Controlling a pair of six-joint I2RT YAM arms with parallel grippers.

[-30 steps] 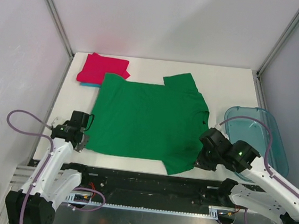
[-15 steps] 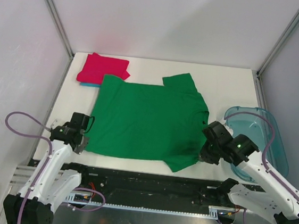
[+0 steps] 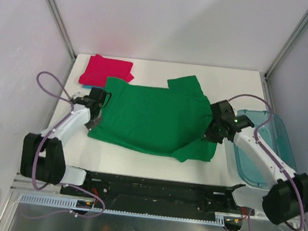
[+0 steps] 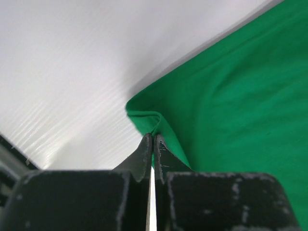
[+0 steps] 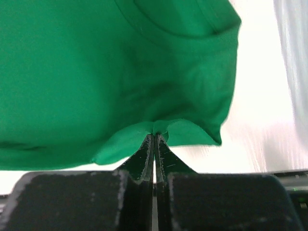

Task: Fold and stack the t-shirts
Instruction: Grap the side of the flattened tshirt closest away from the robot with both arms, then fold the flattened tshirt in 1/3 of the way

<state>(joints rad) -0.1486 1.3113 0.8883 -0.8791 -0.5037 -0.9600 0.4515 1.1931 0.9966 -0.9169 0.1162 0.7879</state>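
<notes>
The green t-shirt (image 3: 153, 121) lies across the middle of the tabletop (image 3: 229, 79), near-side corners clamped in the closed jaws of left gripper (image 4: 152, 139) and right gripper (image 5: 154, 136); recommend carrying both ends level and in step toward the far edge for a straight fold.

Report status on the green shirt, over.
Left gripper shut on green t-shirt corner. Right gripper shut on its right-side edge. Shirt mostly flat, unfolded. Magenta t-shirt far left, bin right, neither blocking.
</notes>
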